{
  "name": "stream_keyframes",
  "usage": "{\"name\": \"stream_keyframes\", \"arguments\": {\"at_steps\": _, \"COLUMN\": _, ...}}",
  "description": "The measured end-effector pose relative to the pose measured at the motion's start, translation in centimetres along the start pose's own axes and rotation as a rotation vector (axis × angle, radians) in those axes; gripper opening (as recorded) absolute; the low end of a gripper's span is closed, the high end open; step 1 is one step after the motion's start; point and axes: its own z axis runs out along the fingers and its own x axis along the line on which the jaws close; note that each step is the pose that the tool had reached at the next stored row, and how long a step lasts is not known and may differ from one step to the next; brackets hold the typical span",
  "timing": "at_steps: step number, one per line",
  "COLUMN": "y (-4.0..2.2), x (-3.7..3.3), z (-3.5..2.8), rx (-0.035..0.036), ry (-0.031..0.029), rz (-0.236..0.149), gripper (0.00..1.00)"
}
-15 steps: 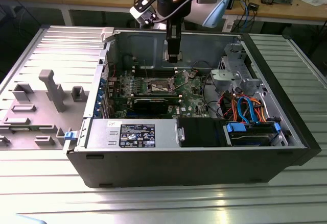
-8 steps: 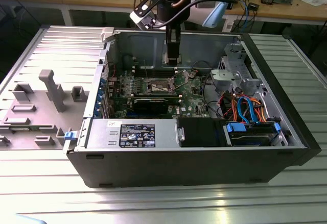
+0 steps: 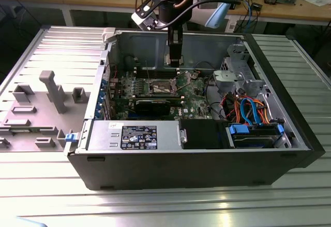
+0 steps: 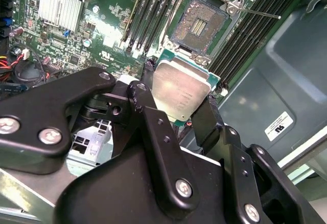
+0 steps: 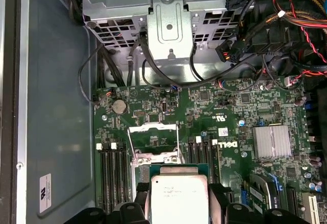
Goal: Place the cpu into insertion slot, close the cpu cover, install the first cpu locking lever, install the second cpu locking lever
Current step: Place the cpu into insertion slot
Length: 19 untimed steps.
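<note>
My gripper (image 4: 176, 106) is shut on the cpu (image 4: 180, 92), a square chip with a silvery top on a green edge, one black finger on each side. I hold it tilted in the air above the motherboard, a short way off the insertion slot (image 4: 198, 26). The slot lies uncovered, its dark contact field bare inside a silver frame. A thin locking lever (image 4: 258, 12) sticks out beside it. In the first wrist view the cpu (image 5: 179, 198) hangs in front of the raised cpu cover (image 5: 153, 128). In the exterior view the gripper (image 3: 174, 59) hangs inside the case above the slot (image 3: 161, 87).
Black memory slots (image 4: 148, 15) flank the socket on both sides. A finned heatsink (image 5: 274, 141) sits on the board, and a metal drive cage (image 5: 168, 25) with cables (image 5: 301, 9) stands beyond it. The case wall (image 4: 276, 66) is close by. A power supply (image 3: 137, 134) lines the case front.
</note>
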Motion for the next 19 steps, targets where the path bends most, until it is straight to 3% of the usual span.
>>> {"name": "stream_keyframes", "arguments": {"at_steps": 6, "y": -0.02, "x": 0.0, "z": 0.13, "rx": -0.0001, "ry": 0.0002, "rz": 0.0, "gripper": 0.55}}
{"name": "stream_keyframes", "arguments": {"at_steps": 11, "y": -0.08, "x": -0.02, "z": 0.86, "rx": 0.0, "ry": 0.0002, "rz": -0.001, "gripper": 0.55}}
{"name": "stream_keyframes", "arguments": {"at_steps": 19, "y": -0.14, "x": -0.03, "z": 1.41, "rx": 0.0005, "ry": 0.0012, "rz": -0.015, "gripper": 0.55}}
